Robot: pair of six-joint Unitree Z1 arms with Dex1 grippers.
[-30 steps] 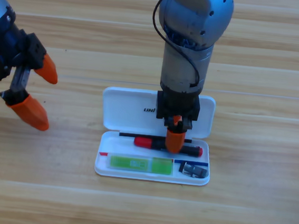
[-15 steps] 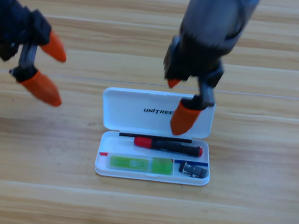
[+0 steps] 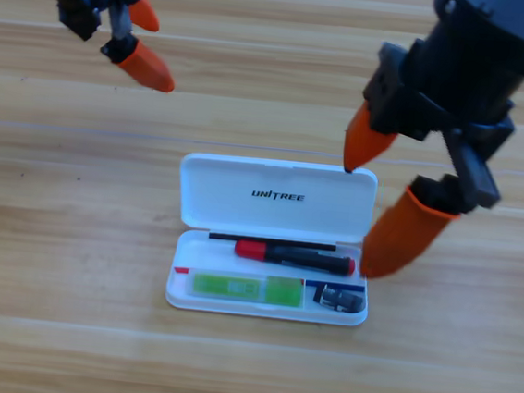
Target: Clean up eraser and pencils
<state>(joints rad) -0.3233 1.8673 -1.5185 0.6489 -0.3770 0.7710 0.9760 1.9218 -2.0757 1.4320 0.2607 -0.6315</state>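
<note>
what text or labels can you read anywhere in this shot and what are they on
"UNITREE": dark print on the inside of the open lid of the white case.
Nothing readable shows on the black pencil with the red end, the flat green item or the eraser in the case's tray.
No readable marks show on the left gripper at upper left or the right gripper beside the case.

"UNITREE" printed in dark capitals on inner face of open lid of white case (image 3: pixel 276 198), centre, 12 o'clock of tray.
</note>
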